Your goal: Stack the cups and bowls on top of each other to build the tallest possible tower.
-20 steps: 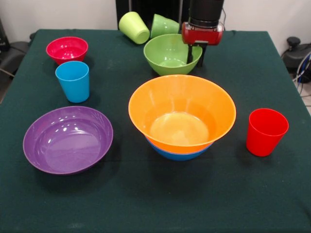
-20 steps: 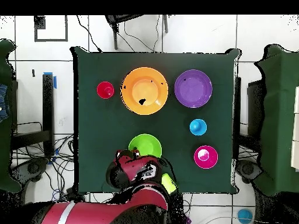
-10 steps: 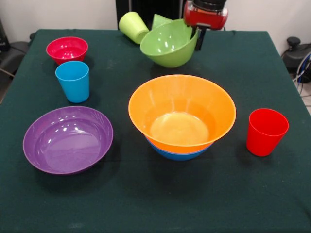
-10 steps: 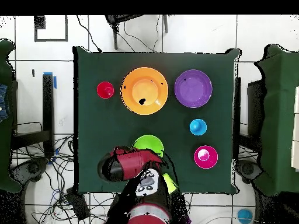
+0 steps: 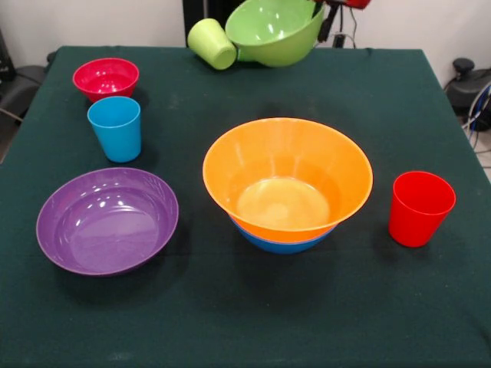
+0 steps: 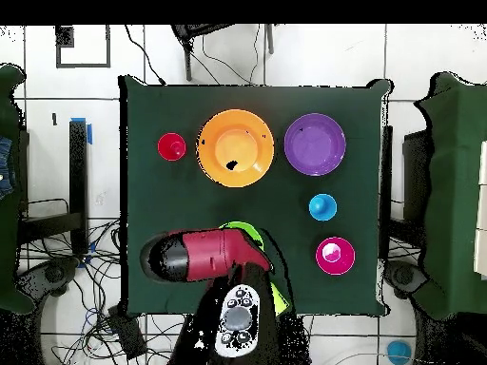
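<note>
Front view shows my hand (image 5: pixel 331 17) at the top edge of the frame, right of centre, with only its lower part visible. It is closed on the right-hand rim of the green bowl (image 5: pixel 278 31), which hangs clear above the tabletop (image 5: pixel 230 314) and tilts so that its opening faces partly toward the camera. Just left of that bowl, at the upper middle of the frame, the yellow-green cup (image 5: pixel 212 44) lies on its side. A sliver of a green cup shows between the two, mostly hidden behind the bowl.

At the centre of the frame the orange bowl (image 5: pixel 288 178) sits nested in the blue bowl (image 5: pixel 282 244), of which only a thin lower band shows beneath it. The red cup (image 5: pixel 420 208) stands upright at the right of the frame, well apart from the orange bowl. At the lower left a purple bowl (image 5: pixel 107 220) rests open side up. Above it the sky blue cup (image 5: pixel 115 128) stands upright, and just above that, at the upper left, sits the small red bowl (image 5: pixel 106 77).

From overhead, my arm (image 6: pixel 204 256) covers most of the green bowl at the lower middle of the frame, leaving only an arc of its rim showing.
</note>
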`<state>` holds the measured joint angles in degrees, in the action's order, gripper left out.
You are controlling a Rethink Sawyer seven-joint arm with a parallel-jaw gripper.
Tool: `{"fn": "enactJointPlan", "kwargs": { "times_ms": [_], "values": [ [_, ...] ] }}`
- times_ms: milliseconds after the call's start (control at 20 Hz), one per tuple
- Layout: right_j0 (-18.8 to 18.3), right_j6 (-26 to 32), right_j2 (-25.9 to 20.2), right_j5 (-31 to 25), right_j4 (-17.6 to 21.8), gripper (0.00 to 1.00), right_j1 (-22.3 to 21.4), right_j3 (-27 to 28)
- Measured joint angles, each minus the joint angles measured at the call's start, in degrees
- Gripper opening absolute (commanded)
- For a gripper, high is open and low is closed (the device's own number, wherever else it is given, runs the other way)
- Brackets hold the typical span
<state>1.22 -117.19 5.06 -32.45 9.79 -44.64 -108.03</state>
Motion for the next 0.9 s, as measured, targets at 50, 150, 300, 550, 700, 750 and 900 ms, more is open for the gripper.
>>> {"fn": "enactJointPlan", "kwargs": {
  "times_ms": [50, 150, 300, 550, 700, 750, 900],
  "values": [
    [0.01, 0.0, -0.07, -1.88, -0.27, 0.0, -0.62, 0.74],
    [-0.01, 0.0, -0.35, -5.82, -0.8, 0.0, -1.83, 2.66],
    [-0.01, 0.0, -0.78, -9.19, -1.14, 0.0, -2.66, 4.94],
    [-0.12, 0.0, -1.97, -13.41, -1.53, 0.0, -3.07, 9.69],
    [-0.37, 0.0, -2.66, -14.92, -1.59, 0.0, -2.8, 12.5],
    [-0.59, 0.0, -3.08, -15.41, -1.58, 0.0, -2.5, 14.1],
    [-1.12, 0.0, -3.78, -15.48, -1.59, 0.0, -1.44, 17.15]
  ]
}}
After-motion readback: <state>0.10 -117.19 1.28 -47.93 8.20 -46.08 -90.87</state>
